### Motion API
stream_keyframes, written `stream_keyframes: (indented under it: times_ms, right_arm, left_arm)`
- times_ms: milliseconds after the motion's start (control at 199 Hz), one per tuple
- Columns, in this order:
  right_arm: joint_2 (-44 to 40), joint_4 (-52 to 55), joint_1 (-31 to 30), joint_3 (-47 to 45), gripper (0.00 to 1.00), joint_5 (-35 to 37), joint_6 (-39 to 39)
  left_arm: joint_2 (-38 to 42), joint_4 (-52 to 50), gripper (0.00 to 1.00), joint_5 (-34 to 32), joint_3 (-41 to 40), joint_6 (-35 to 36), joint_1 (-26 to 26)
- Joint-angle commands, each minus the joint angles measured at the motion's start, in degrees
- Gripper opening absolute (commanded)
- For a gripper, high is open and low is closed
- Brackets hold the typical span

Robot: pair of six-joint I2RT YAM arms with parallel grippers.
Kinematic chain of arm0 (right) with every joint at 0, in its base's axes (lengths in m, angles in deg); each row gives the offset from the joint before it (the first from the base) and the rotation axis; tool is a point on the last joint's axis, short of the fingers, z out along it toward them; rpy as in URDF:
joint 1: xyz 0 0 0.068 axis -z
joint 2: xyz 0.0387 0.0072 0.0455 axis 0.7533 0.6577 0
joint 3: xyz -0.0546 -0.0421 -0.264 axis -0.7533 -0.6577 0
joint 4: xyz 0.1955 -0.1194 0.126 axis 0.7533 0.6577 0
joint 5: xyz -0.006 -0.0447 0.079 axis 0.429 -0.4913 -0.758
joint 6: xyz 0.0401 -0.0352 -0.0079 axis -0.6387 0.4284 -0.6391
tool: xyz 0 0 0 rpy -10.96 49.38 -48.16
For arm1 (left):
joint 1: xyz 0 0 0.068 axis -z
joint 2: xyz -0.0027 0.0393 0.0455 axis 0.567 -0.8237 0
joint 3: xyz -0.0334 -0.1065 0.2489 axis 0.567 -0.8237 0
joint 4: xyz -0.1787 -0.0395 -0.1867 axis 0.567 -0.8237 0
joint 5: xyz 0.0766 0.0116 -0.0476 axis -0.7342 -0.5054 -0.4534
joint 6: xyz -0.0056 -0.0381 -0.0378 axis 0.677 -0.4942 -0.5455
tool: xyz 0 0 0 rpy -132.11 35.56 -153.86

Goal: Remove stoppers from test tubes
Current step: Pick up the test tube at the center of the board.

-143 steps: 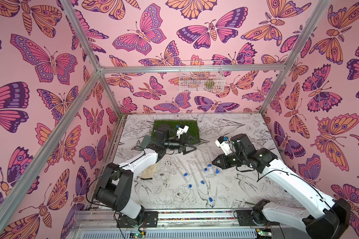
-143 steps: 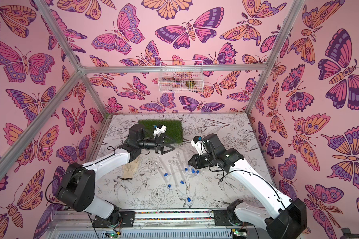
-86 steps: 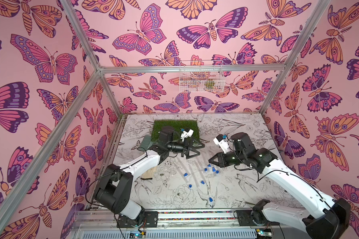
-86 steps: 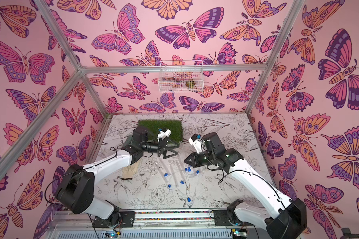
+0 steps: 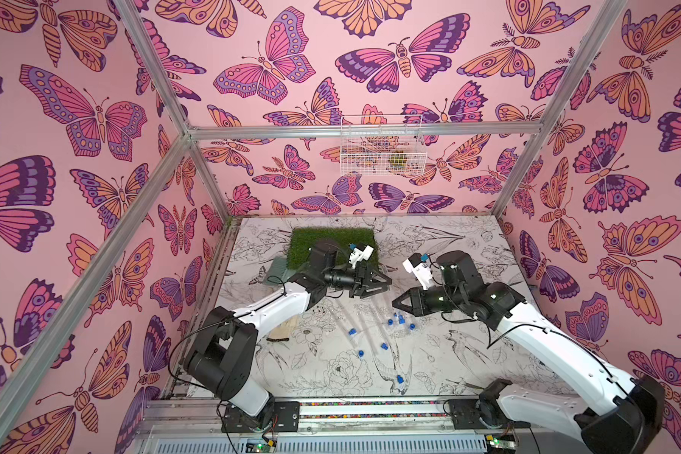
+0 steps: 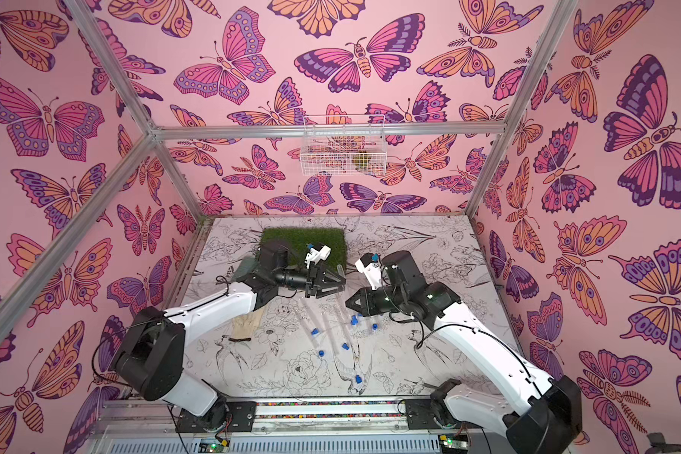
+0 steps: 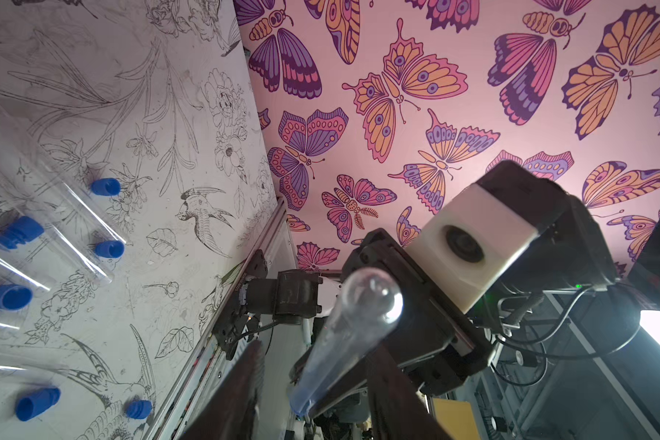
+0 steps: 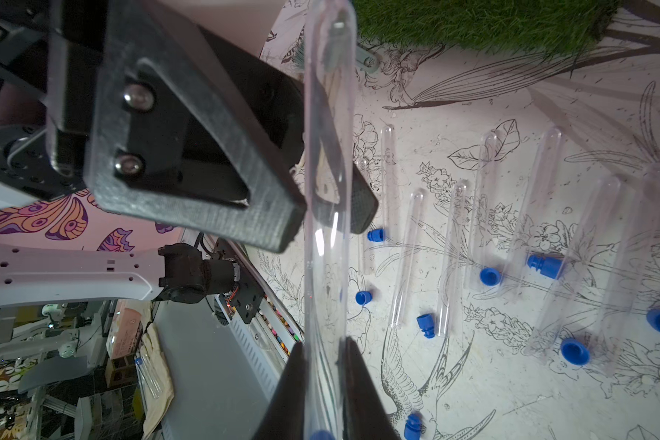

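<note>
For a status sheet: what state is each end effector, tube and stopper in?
right end effector, shut on the held test tube
left end effector, jaws flank that tube; grip unclear
held test tube, in the air, stoppered
its stopper, in the tube's end
other test tubes, lying flat
loose stoppers, scattered among them

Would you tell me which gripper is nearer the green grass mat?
Left. The left gripper hangs at a corner of the grass mat; the right gripper is farther off.

Test tubes and loose stoppers side by side at mid-worktop, grass mat behind them at the rear.
</note>
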Motion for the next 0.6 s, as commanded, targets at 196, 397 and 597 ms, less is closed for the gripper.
stream_keyframes:
  times_ms: [196,397,597]
  right_arm:
    - [0.62,-2.79,-1.47,-0.32,0.12,-0.68,-2.23]
    - [1.18,-3.42,-2.41,-0.09,0.12,-0.27,-2.54]
    - [1.61,-3.85,-2.98,0.10,0.12,-0.11,-2.81]
  left_arm:
    - [-0.49,-0.66,0.47,-0.94,1.21,1.70,0.85]
    - [-0.60,-0.66,0.38,-0.99,1.08,1.69,1.12]
    - [-0.64,-0.66,0.32,-0.83,1.17,1.66,1.10]
